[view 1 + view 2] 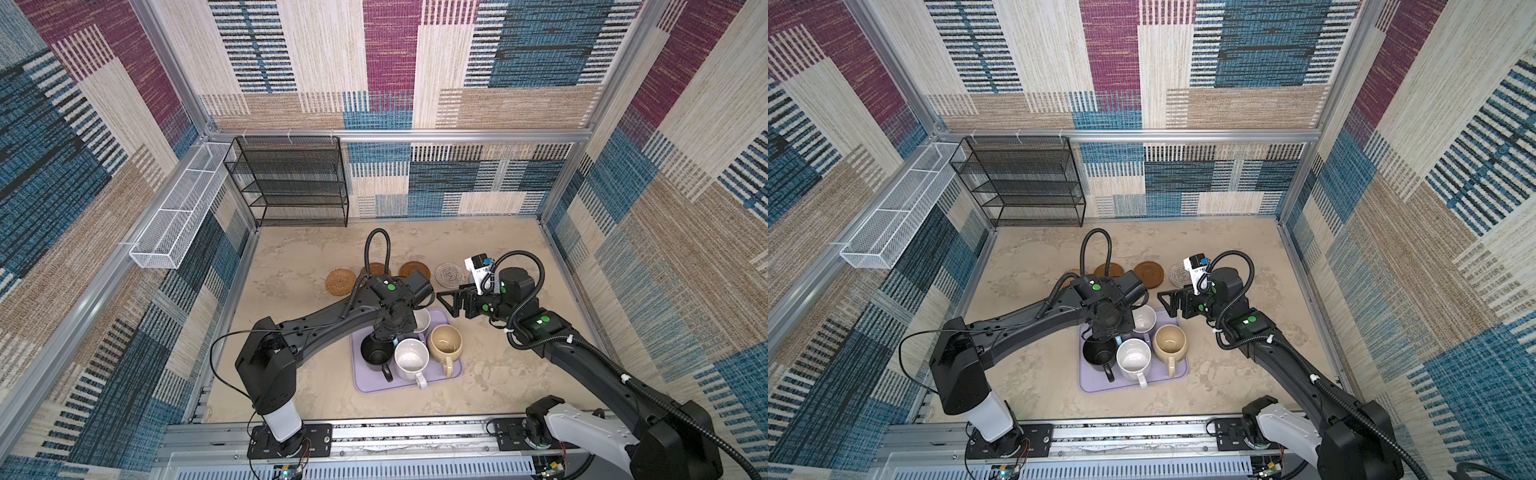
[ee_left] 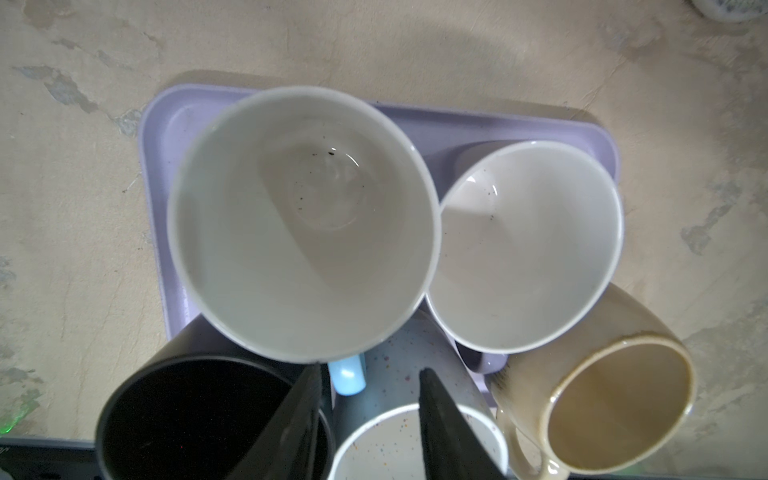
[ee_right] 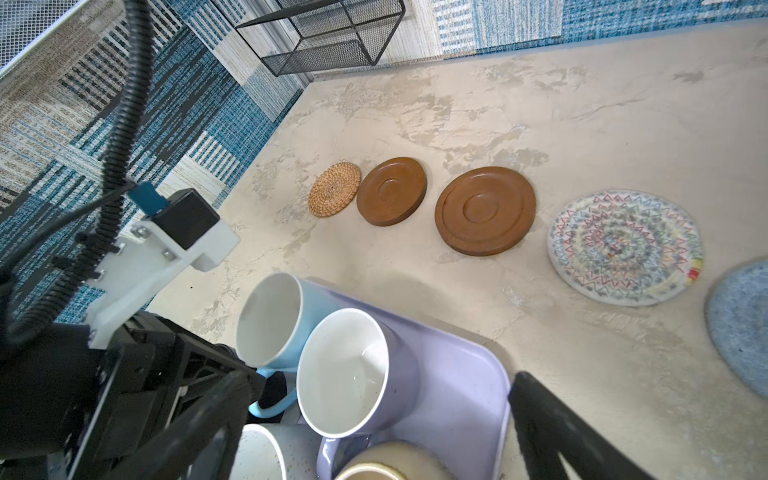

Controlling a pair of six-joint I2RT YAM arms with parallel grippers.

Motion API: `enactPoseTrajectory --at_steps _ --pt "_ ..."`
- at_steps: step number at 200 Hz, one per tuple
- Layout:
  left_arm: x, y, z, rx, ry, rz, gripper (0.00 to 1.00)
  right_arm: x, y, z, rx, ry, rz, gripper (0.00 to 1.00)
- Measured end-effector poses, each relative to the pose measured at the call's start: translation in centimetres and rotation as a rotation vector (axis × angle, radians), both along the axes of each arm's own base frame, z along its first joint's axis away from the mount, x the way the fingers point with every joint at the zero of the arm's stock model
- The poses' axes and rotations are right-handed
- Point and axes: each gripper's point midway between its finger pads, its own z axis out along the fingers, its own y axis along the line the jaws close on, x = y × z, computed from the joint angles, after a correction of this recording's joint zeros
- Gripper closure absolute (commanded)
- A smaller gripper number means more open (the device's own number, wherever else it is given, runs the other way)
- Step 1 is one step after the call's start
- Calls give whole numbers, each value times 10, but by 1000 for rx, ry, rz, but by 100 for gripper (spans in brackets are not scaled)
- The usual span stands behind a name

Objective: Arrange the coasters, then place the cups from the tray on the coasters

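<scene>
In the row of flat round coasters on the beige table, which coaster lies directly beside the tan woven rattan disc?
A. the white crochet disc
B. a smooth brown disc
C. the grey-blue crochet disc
B: in the right wrist view a smooth brown disc lies directly beside the tan woven rattan disc, with no other coaster between them.

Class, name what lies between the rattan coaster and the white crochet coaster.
Two brown coasters lie there in a row; the right wrist view shows them plainly.
</scene>
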Motion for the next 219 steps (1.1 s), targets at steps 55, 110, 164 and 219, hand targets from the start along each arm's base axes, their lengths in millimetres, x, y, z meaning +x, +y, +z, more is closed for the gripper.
enactPoseTrajectory --at_steps 55,110,164,219 --pt "-1 2 -4 12 4 1 58 -1 0 1 2 -4 -1 0" --pt "-4 5 -16 40 27 3 61 0 -1 1 -1 -5 -6 0" --pt "-3 9 -20 61 26 19 64 -1 -1 1 -1 -4 -5 0" --pt "-3 9 -29 81 39 27 64 0 -1 0 -1 -4 -6 0"
